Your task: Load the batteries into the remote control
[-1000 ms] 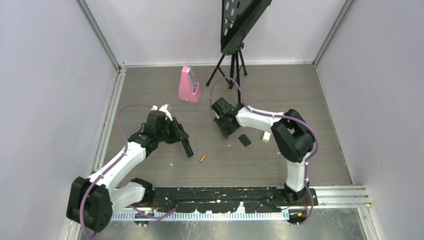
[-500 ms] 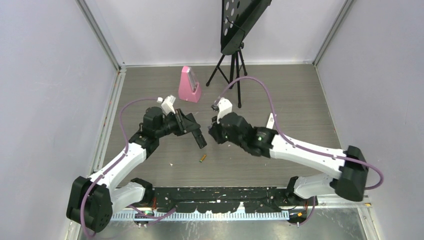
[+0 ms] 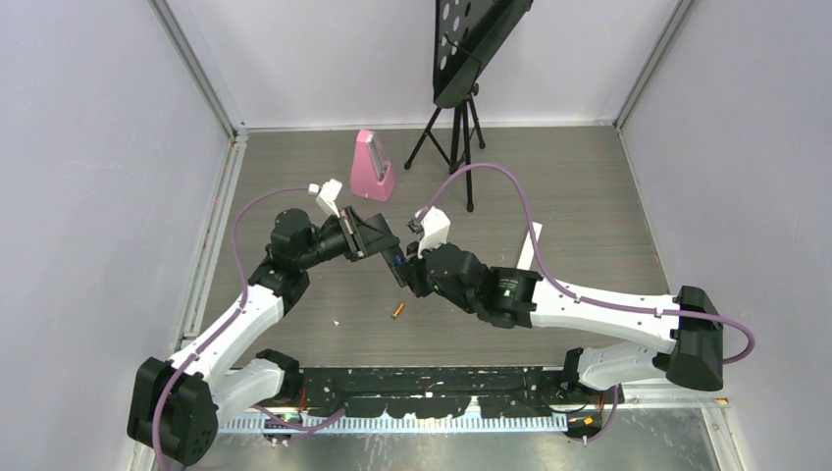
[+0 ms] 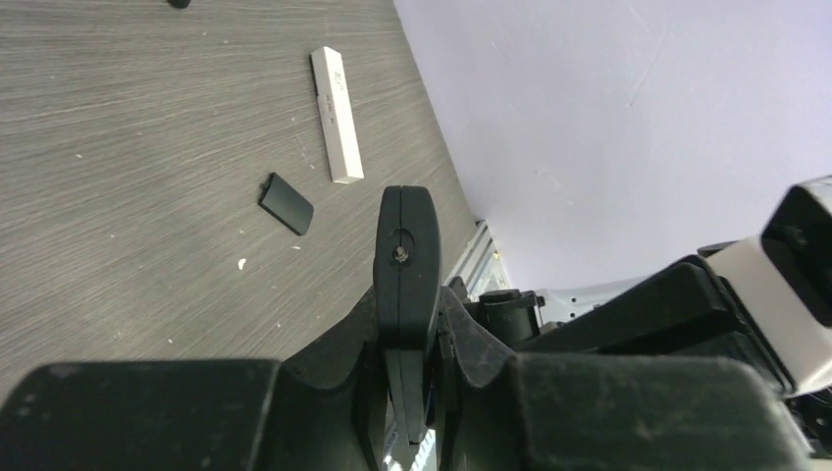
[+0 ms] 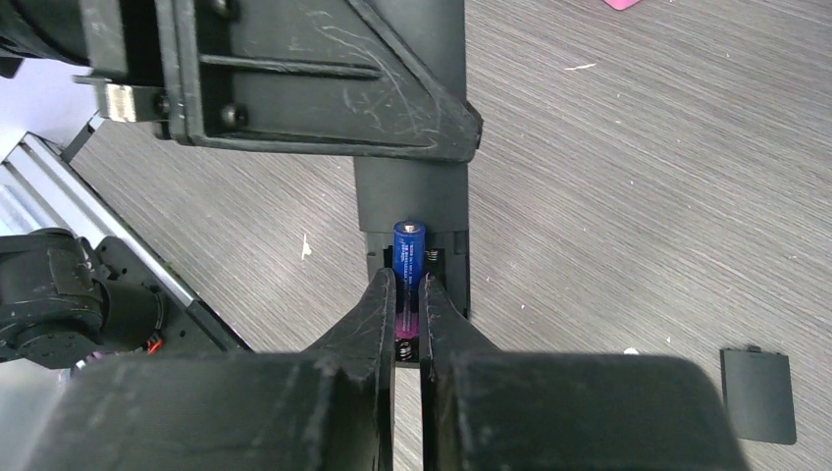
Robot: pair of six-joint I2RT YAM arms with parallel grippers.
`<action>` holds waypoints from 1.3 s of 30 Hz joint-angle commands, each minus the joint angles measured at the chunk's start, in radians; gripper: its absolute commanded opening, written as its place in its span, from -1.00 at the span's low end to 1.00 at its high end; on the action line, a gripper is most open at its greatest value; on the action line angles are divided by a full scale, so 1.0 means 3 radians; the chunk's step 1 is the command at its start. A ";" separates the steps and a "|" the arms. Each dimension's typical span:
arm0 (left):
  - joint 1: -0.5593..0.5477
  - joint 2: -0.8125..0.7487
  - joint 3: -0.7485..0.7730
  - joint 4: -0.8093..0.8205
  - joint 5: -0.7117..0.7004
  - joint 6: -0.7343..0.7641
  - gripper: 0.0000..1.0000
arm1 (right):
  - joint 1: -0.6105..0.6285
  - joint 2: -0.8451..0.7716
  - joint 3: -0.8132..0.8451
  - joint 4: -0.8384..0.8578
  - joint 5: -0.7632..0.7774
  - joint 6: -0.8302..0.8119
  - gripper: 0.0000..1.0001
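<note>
My left gripper (image 3: 381,243) is shut on the black remote control (image 3: 394,265) and holds it above the table; in the left wrist view the remote (image 4: 406,255) shows edge-on between the jaws. My right gripper (image 3: 413,273) is shut on a blue and purple battery (image 5: 409,245) and holds it in the remote's open battery compartment (image 5: 424,270), where spring contacts show. A yellow battery (image 3: 397,311) lies on the table below them. The black back cover (image 5: 756,394) lies flat on the table, and it also shows in the left wrist view (image 4: 286,203).
A white bar-shaped remote (image 4: 337,114) lies beyond the back cover, partly behind the right arm in the top view (image 3: 530,245). A pink metronome (image 3: 371,167) and a music stand tripod (image 3: 453,128) stand at the back. Walls close in the table on three sides.
The left gripper lifted the remote and carried it right. The right arm swung from the middle of the table toward the left and brought the battery to the remote's compartment.
</note>
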 commanded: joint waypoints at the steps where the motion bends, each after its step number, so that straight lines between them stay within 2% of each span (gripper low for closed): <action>1: 0.0008 -0.0106 0.0043 0.0247 0.0161 -0.0076 -1.00 | 0.0014 -0.0130 -0.0028 0.0149 0.0116 0.0067 -0.94; 10: 0.0007 -0.0121 0.0037 0.0509 0.0240 -0.0342 -1.00 | 0.0014 -0.0202 -0.0103 0.0082 -0.0192 0.0054 -0.92; 18: 0.0007 -0.0105 -0.0017 0.0899 0.0357 -0.0718 -1.00 | 0.0014 -0.0299 -0.0145 0.0118 -0.0179 0.0110 -0.70; 26: 0.0007 -0.0091 -0.0009 0.0918 0.0368 -0.0923 -1.00 | 0.0015 -0.0342 -0.0165 0.0228 -0.0287 0.0108 -0.64; 39: 0.0007 -0.0071 0.0027 0.0905 0.0419 -0.0904 -1.00 | 0.0014 -0.0477 -0.0049 -0.0057 -0.0108 0.0053 -0.14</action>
